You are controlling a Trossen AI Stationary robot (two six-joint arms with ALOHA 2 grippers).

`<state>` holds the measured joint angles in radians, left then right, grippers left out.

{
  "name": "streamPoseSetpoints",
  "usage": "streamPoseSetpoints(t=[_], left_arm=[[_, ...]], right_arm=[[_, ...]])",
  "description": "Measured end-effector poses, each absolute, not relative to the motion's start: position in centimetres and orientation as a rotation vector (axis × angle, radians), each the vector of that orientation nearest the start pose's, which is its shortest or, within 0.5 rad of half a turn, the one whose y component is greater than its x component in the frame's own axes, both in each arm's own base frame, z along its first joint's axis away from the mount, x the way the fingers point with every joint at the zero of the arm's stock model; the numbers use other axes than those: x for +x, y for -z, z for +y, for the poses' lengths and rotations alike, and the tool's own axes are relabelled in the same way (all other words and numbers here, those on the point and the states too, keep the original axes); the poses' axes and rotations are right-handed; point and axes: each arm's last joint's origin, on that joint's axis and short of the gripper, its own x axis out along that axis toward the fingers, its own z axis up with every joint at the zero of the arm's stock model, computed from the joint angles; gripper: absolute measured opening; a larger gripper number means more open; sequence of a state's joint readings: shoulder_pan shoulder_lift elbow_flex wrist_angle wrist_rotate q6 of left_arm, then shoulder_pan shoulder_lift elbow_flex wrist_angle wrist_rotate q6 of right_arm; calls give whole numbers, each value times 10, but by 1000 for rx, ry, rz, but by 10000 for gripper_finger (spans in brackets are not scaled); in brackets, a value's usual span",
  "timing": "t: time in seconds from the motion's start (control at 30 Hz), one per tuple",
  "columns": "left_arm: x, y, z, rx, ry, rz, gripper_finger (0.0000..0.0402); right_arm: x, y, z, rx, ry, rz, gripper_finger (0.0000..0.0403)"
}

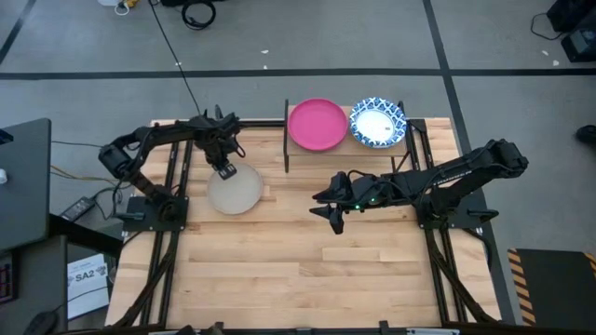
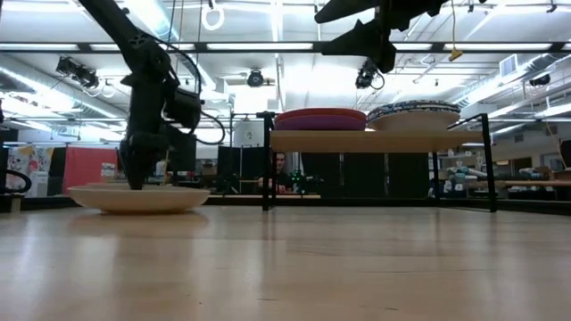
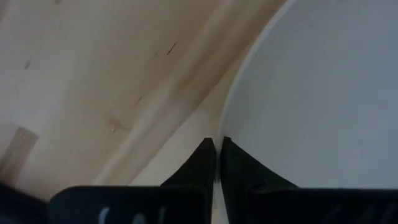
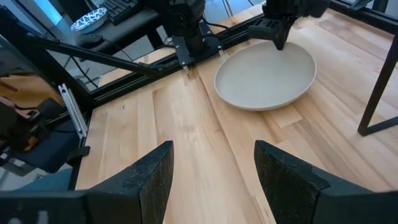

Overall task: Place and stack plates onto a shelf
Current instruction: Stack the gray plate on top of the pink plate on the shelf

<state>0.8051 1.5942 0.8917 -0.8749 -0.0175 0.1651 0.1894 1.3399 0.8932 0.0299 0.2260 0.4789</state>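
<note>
We see the left gripper down at the far rim of a cream plate that lies flat on the table, toward its far left corner. In the left wrist view its fingers are pressed almost together right at the plate's edge, so we judge they are clenched on the rim, a pinch that suits lifting a shallow plate lying flat.

The shelf stands along the table's far edge, right of center. On it sit a magenta plate over a purple one at the left end, and a blue-patterned stack at the right end, touching the magenta plate. Both piles are already built, so the cream plate looks like 1 of the last to go up.

The right gripper hangs released above the table's middle, well clear of the shelf, probably waiting out of the left arm's path.
</note>
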Motion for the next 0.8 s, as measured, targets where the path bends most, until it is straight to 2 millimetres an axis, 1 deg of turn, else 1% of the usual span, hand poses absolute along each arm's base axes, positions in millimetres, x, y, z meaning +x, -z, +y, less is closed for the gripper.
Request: streamPoseSetpoints(t=[0.2, 0.37, 0.6, 0.8], left_arm=[[164, -182, 171, -485, -545, 1498, 17], [153, -205, 160, -478, -582, 1452, 17], [133, -236, 139, -507, -648, 1355, 17], [121, -258, 118, -512, -692, 1240, 17]], right_arm=[[290, -270, 49, 384, 141, 387, 229], [290, -270, 46, 366, 228, 360, 229], [290, -272, 42, 346, 338, 312, 229], [293, -279, 36, 367, 379, 226, 229]])
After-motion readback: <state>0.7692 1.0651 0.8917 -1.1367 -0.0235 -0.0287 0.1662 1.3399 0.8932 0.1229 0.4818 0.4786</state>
